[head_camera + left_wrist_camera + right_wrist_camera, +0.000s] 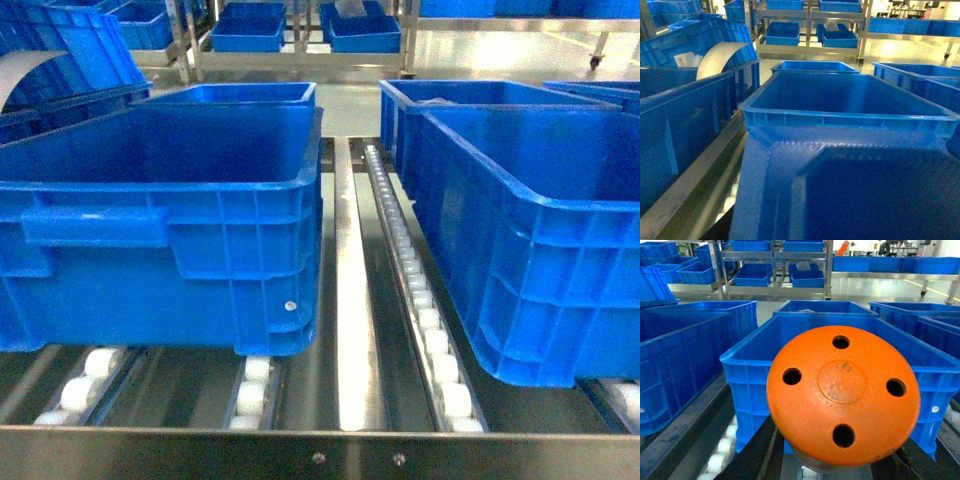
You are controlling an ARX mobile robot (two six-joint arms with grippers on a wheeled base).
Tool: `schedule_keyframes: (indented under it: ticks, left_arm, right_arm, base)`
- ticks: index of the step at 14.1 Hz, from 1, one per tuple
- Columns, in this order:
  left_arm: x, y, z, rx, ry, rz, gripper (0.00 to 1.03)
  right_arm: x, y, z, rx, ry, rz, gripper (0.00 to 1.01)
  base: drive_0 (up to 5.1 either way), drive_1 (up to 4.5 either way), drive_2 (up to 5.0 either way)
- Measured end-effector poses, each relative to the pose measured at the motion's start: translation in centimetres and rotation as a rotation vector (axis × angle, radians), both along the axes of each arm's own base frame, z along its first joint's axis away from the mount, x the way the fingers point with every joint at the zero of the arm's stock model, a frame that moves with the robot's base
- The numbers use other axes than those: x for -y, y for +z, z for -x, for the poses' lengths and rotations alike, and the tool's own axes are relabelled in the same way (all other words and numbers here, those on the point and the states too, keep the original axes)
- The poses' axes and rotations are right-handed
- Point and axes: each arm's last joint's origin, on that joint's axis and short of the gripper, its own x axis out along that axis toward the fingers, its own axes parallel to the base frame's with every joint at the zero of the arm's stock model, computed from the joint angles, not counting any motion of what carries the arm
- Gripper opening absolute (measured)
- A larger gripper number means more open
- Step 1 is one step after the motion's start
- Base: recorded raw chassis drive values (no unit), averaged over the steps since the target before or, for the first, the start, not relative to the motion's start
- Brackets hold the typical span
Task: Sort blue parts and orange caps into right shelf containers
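A round orange plastic cap with four holes (843, 395) fills the right wrist view, close to the camera and in front of a rectangular bright blue plastic bin (750, 371) on the roller shelf. The right claw most likely grips the cap. The left wrist view shows only a blue part (840, 190) close up and more bins; no claw shows. From the head, two large blue bins (170, 260) sit on white rollers (430, 340), insides unseen. Sorting seems unfinished: this cap is not yet in a bin.

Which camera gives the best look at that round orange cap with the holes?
The right wrist view: the orange cap fills the foreground, its face with four holes fully visible before a blue bin. The head and left wrist views show only blue bins and a blue part, no cap.
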Motion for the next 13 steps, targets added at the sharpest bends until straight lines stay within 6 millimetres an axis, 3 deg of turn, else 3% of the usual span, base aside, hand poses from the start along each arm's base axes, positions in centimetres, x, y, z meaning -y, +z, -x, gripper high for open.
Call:
schedule_keyframes:
  ticks: [13]
  left_arm:
    - [0.0,0.0,0.0,0.0,0.0,0.0,0.43]
  right_arm:
    - [0.0,0.0,0.0,0.0,0.0,0.0,0.41]
  base:
    - [-0.2,3.76,-4.2]
